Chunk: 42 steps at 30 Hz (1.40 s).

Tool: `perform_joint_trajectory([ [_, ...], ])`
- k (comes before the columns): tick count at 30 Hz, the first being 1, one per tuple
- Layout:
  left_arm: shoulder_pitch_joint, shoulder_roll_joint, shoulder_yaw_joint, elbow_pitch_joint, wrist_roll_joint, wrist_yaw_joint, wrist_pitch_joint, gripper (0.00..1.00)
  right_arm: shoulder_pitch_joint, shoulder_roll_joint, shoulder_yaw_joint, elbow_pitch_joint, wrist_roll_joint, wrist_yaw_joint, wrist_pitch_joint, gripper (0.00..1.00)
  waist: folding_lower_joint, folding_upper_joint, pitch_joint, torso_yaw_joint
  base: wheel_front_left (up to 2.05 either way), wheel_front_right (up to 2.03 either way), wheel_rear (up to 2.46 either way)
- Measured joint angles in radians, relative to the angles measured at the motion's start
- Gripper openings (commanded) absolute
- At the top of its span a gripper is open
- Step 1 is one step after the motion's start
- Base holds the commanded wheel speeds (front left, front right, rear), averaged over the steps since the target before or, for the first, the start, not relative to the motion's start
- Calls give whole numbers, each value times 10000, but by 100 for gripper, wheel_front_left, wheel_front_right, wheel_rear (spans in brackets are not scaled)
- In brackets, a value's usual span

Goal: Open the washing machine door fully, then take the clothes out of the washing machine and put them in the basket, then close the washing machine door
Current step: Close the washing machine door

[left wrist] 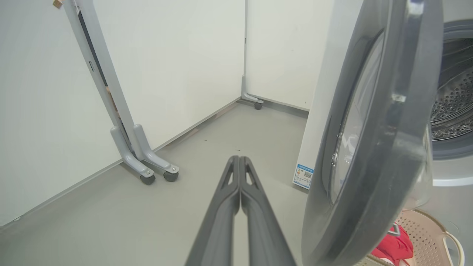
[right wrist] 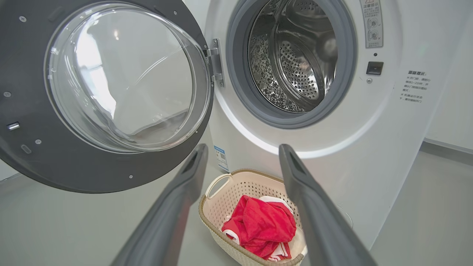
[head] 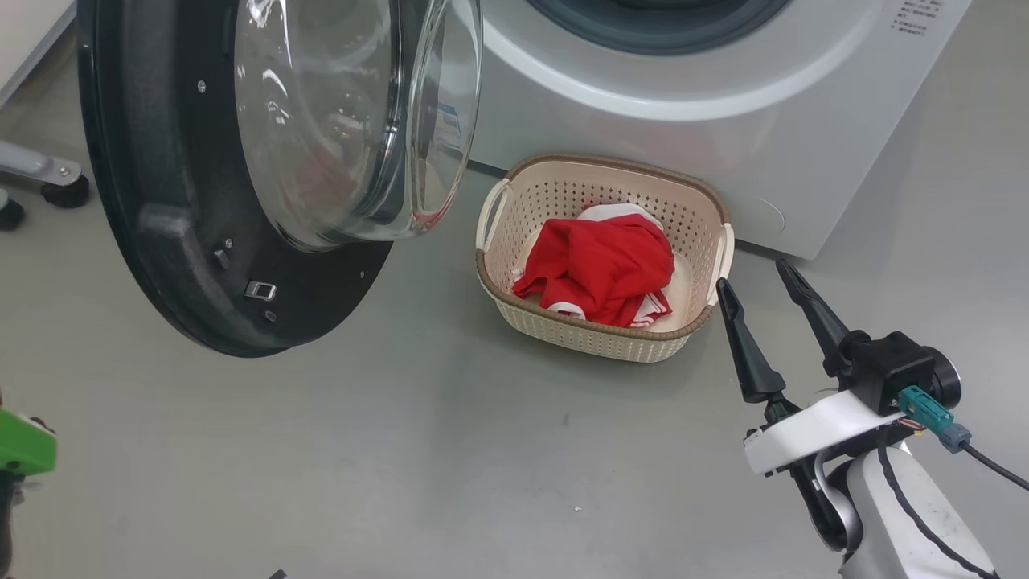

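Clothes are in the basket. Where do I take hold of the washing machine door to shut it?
Probably the washing machine door at its black rim by the latch, farthest from the hinge. Come from its outer face, where the left gripper is; the bulging glass bowl is too wide to pinch.

The washing machine (right wrist: 369, 155) has a grey label (right wrist: 371, 23) with icons beside the drum opening and small grey printed lines (right wrist: 414, 87) below it, both too small to read. A blue sticker (right wrist: 221, 158) low on its front bears tiny illegible print.
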Motion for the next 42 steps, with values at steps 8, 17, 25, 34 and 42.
perform_joint_trajectory([
  [8,617,-82,-483,17,719,0,-2034,0,109,0,-81,-27,-2,2,0,100,0,1,55,33,0,0,0],
  [17,833,-161,-717,217,1436,0,-3173,100,111,2,-104,-42,-2,2,0,100,0,1,75,28,0,0,0],
  [25,938,-466,-934,562,1753,0,-3342,100,114,10,-117,-42,-2,2,0,100,0,0,55,27,0,0,0],
  [34,937,-564,-922,755,1875,0,-3430,100,116,13,-125,-42,-2,2,0,100,0,0,21,18,0,0,0],
  [42,933,-673,-936,771,2061,0,-3515,100,120,19,-132,-44,-2,2,0,100,0,0,-4,31,0,0,0],
])
